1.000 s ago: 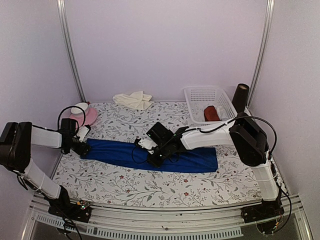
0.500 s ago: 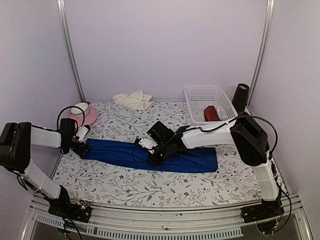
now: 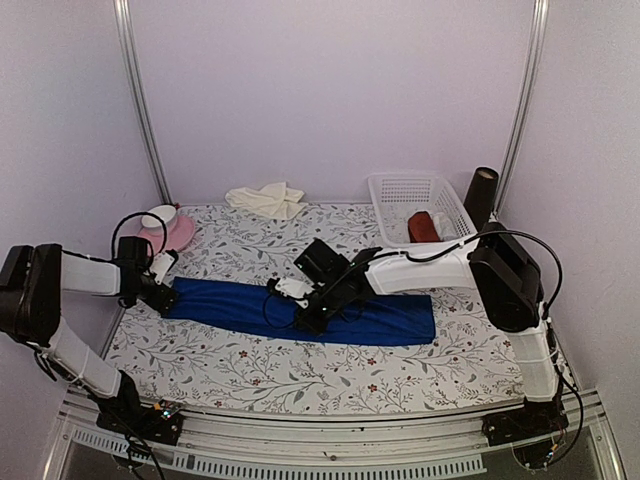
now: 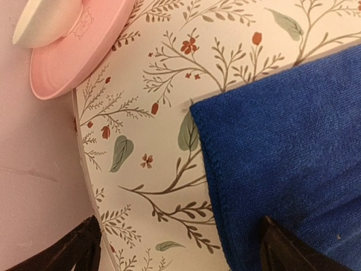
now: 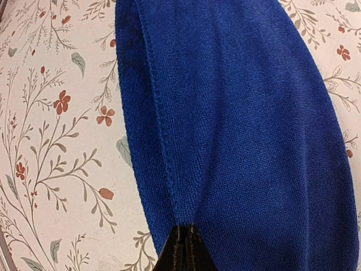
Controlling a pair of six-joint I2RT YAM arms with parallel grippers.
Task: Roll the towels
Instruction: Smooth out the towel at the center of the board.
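The blue towel (image 3: 395,318) lies as a long folded strip across the middle of the tabletop (image 3: 300,375), from 9 o'clock to 3 o'clock. The cream towel (image 3: 265,199) sits crumpled at 12 o'clock by the back wall.

The right gripper (image 5: 185,248) is pressed together on a small pucker of the strip's hem near its middle. A bite that thin could slip, or a pull could drag the whole strip sideways and skew any roll.

The left gripper (image 3: 163,296) hangs spread over the towel's 9 o'clock corner, holding nothing. One finger (image 4: 79,251) is over the tabletop's edge beside the side wall. Closing there may miss the corner or catch only one layer.

Room is tight at that end, with the wall close and the pink plate (image 3: 178,235) near at 10 o'clock. The basket (image 3: 400,190) crowds 1 o'clock. Open tabletop lies toward 6 o'clock and between the two towels.
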